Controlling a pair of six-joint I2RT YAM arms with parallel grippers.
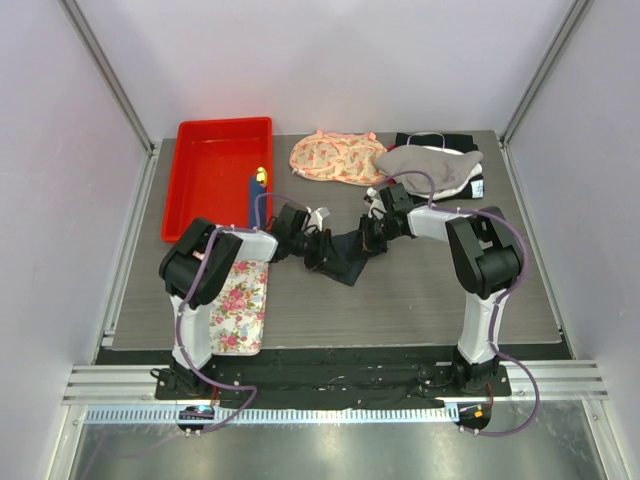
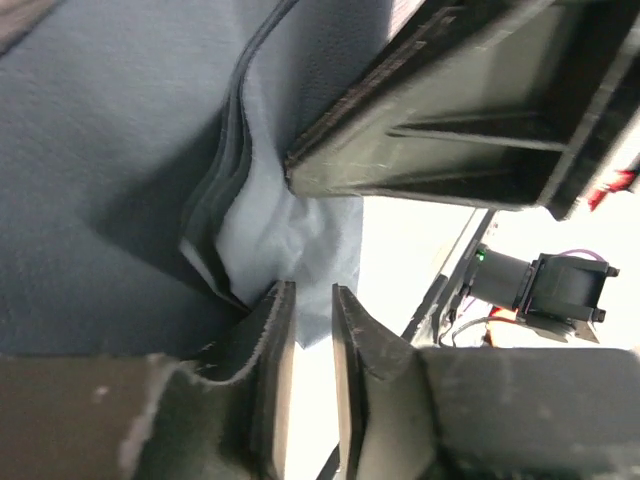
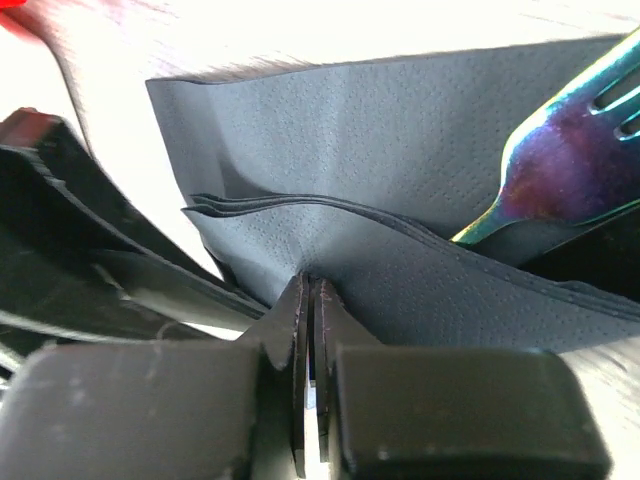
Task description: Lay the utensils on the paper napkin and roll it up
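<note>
Mostly, the folded paper napkin [image 3: 400,130] covers the fork [image 3: 560,160], tines showing.

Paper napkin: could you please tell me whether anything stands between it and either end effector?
Nothing visible does: the right end effector pinches the paper napkin directly, and the left end effector is open beside the napkin; the fork sits in its fold, aside.

No readable text, labels or numbers.
</note>
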